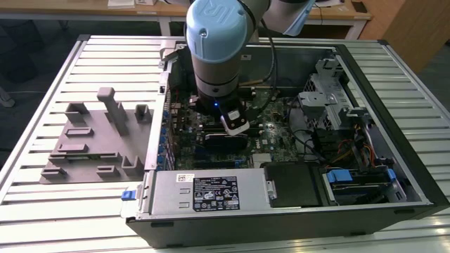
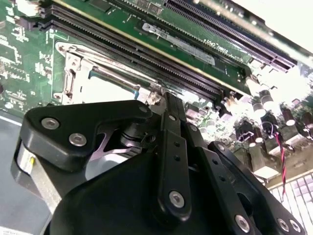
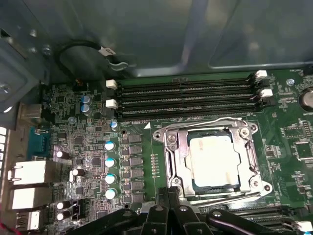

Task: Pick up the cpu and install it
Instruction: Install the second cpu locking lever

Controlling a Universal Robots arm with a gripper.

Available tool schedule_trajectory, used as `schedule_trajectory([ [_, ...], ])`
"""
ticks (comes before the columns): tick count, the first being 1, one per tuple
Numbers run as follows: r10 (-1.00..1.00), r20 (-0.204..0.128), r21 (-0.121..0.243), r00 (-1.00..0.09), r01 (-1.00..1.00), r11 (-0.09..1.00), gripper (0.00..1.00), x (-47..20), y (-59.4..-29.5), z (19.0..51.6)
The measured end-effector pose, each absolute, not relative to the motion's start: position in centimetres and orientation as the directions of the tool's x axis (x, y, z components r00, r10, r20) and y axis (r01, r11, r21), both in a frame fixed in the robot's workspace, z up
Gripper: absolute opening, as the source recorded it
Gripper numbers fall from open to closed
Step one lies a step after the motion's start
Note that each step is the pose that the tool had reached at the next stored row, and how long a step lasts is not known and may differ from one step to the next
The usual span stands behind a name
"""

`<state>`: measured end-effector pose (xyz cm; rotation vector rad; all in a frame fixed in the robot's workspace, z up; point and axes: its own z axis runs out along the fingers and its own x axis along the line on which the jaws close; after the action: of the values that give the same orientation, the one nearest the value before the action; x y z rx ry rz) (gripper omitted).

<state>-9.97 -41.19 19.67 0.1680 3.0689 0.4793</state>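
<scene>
Black linkage of the hand (image 3: 168, 215) is seen nearest in both wrist views, and its fingers are pressed together. Just beyond it, in the first wrist view, the cpu (image 3: 214, 160) is seated flat inside the metal socket frame (image 3: 171, 161) on the green motherboard (image 3: 142, 152). Memory slots (image 3: 188, 95) are ranged behind the socket. Farther off, in the exterior view, the open computer case (image 1: 351, 205) is laid on the slatted table (image 1: 42, 211), with a grey fixture (image 1: 91, 142) beside it toward the exterior view's left.
</scene>
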Motion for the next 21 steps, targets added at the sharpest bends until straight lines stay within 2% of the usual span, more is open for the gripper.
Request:
schedule_trajectory([
  [9, 0.115, -0.015, 0.295, -0.993, 0.105, 0.95, 0.11, -9.9, -41.2, 21.6],
  [12, 0.117, -0.017, 0.282, -0.993, 0.108, 0.953, 0.11, -9.9, -41.2, 22.1],
  [16, 0.119, -0.021, 0.246, -0.993, 0.11, 0.963, 0.11, -9.9, -41.2, 22.2],
  [21, 0.126, -0.022, 0.24, -0.992, 0.117, 0.964, 0.11, -9.4, -41.2, 22.2],
])
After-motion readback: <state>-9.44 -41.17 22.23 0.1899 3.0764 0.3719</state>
